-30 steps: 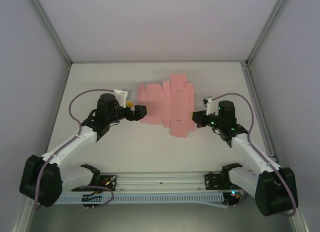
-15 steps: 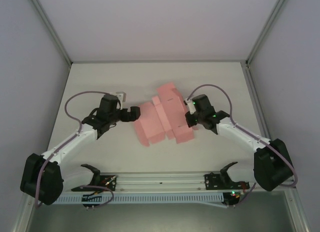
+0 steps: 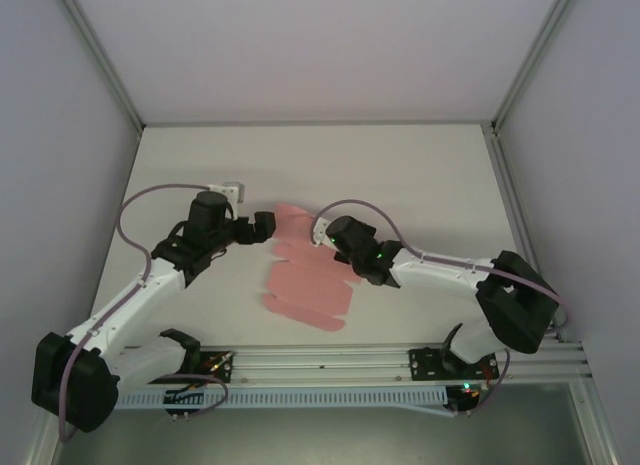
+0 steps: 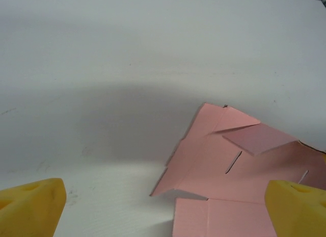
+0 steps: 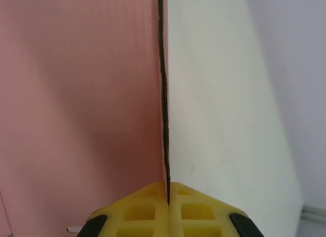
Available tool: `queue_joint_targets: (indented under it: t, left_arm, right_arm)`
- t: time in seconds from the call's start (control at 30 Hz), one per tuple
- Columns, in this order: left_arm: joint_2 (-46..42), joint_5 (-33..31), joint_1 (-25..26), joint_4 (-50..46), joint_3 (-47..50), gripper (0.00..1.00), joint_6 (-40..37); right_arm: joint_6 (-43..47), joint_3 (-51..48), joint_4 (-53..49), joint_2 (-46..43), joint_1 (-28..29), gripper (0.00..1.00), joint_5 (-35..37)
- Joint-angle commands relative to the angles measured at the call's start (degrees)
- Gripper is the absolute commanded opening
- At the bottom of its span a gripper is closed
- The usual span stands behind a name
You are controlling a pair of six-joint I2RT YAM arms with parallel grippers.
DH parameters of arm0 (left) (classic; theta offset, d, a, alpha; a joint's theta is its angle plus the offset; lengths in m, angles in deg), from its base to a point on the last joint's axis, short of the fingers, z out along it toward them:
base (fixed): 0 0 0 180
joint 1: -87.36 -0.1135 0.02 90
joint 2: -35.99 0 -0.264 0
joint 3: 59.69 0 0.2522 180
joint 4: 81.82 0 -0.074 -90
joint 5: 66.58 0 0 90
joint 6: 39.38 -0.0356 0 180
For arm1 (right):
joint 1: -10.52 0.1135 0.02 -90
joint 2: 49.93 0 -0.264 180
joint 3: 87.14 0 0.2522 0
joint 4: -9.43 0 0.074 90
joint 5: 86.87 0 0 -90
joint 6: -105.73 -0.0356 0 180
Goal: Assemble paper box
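Observation:
The paper box (image 3: 305, 285) is a pale pink die-cut sheet with flaps and slits, lying tilted on the white table a little left of centre. My right gripper (image 3: 335, 253) reaches across to the sheet's upper right part and is shut on it. In the right wrist view the card (image 5: 76, 94) runs edge-on straight into the closed yellow fingertips of the right gripper (image 5: 168, 196). My left gripper (image 3: 265, 225) hovers at the sheet's upper left corner. Its yellow fingers (image 4: 30, 206) stand wide apart, open and empty, with folded flaps of the sheet (image 4: 229, 170) lying ahead between them.
A metal rail (image 3: 320, 365) runs along the near edge between the arm bases. Grey walls and frame posts (image 3: 105, 65) close in the table on the left, right and back. Bare white table (image 3: 320, 165) lies behind the sheet.
My right arm has swung left across the table, carrying the pinched sheet down and to the left and turning it. The left gripper has stayed open, almost in place.

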State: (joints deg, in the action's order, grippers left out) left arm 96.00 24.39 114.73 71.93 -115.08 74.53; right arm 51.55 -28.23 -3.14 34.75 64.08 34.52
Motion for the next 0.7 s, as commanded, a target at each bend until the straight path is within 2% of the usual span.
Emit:
queue_joint_targets:
  t: [0.0,0.33,0.5,0.67]
  left_arm:
    - [0.25,-1.64,-0.36,-1.42,-0.33,1.00,1.09]
    - [6.74,-2.74,-0.39,-0.50,-3.76,1.00,-0.50]
    - [9.62,1.20,-0.18,2.04,-4.38,1.00,-2.15]
    - [11.24,1.83,0.78,2.02,-3.99,1.00,-3.28]
  right_arm:
    - [12.20,-2.69,13.33,0.25,1.54,0.00,3.30]
    - [12.72,-4.80,15.95,-1.23,1.77,0.00,-0.56]
    - [11.41,-4.88,15.37,-2.32,1.73,0.00,-0.84]
    - [10.09,-5.01,14.98,-3.63,1.72,0.00,-1.24]
